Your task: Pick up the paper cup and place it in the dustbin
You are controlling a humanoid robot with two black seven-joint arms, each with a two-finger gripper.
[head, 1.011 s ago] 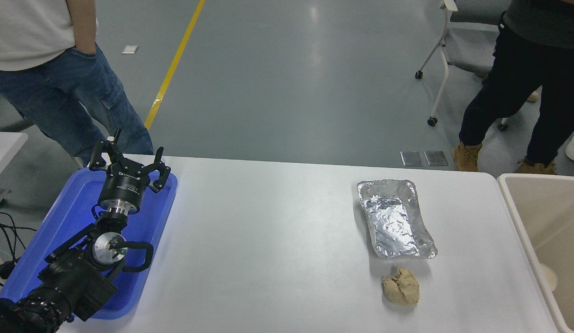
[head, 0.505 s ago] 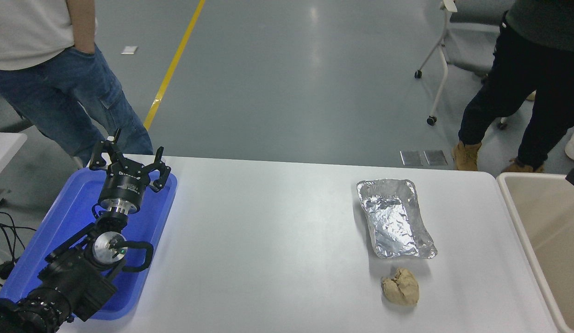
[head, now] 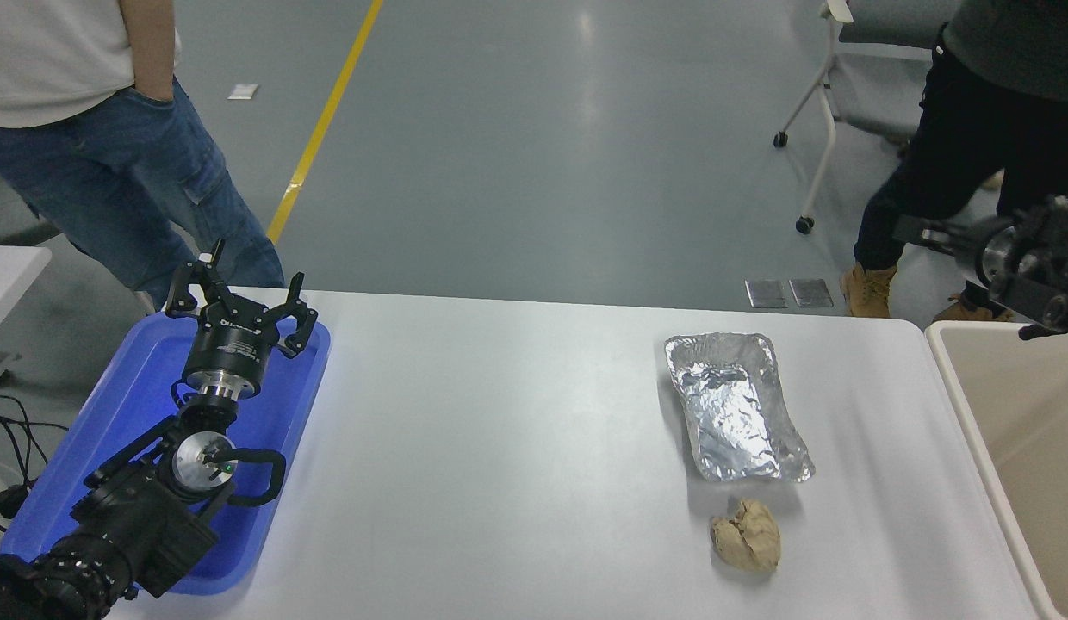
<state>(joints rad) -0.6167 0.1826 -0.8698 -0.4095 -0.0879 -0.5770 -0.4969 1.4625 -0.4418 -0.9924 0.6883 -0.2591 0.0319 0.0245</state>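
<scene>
Dustbin [head: 973, 413] at right (right arm [head: 1038, 271] above it).

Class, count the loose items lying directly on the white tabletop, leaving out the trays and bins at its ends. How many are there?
2. A silver foil tray lies right of centre, and a tan crumpled paper wad sits just nearer the robot. No paper cup shows; one may be hidden inside the beige dustbin.
</scene>
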